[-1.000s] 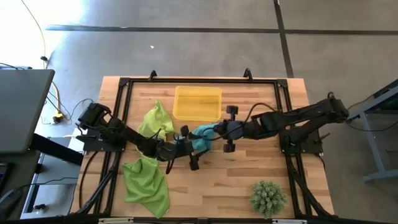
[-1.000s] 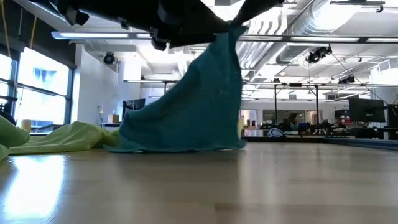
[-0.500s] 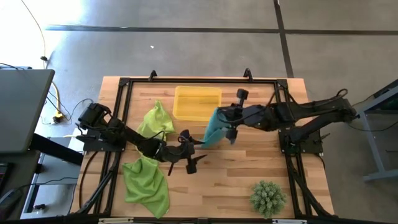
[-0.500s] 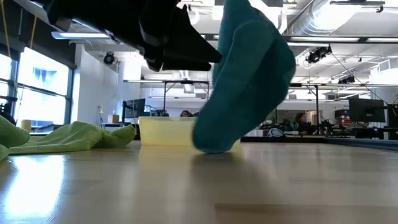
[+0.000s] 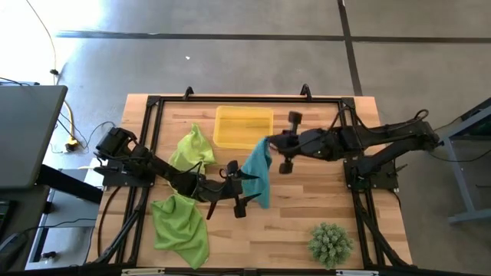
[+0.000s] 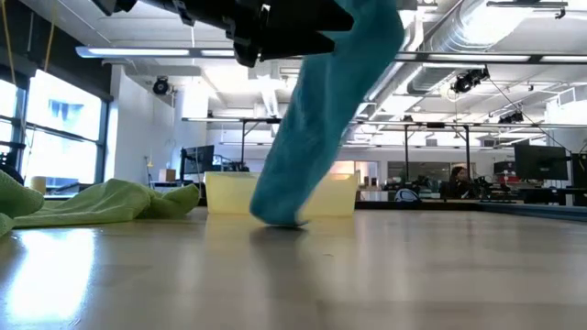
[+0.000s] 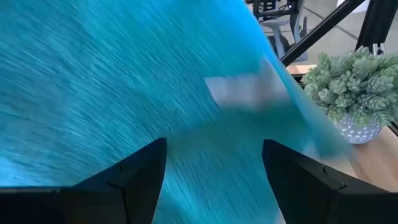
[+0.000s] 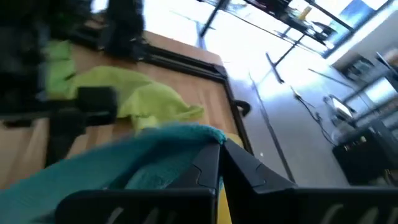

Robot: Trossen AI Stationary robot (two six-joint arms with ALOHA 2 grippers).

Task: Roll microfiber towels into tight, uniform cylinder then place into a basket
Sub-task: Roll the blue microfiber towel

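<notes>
The teal towel [image 5: 259,175] hangs from my right gripper [image 5: 267,144], which is shut on its top over the middle of the table, just near of the yellow tray [image 5: 244,126]. My left gripper [image 5: 244,190] is open right beside the hanging towel on its left. In the left wrist view the teal cloth [image 7: 155,81] fills the space ahead of the spread fingers, and I cannot tell whether they touch it. Two lime-green towels lie crumpled on the table's left, one farther [image 5: 192,149] and one nearer [image 5: 180,226]. My right gripper pinches the teal towel's top edge [image 8: 208,134] between its two shut fingers, which come about level from the table's right. One layer or several, I cannot tell. The towel hangs slack below the fingers, and its lower end [image 6: 275,215] touches the table.
A spiky green plant in a pot [image 5: 331,243] stands at the near right. Black frame rails [image 5: 153,138] run along the table's edges. Bare wood [image 5: 307,199] lies between the towel and the plant.
My right gripper has risen and gone toward the table's far edge with the teal towel. The towel, which hung wide with its base on the table, has been drawn up into a narrow hanging strip, with only its lower end on the wood. It has swung toward the near side.
</notes>
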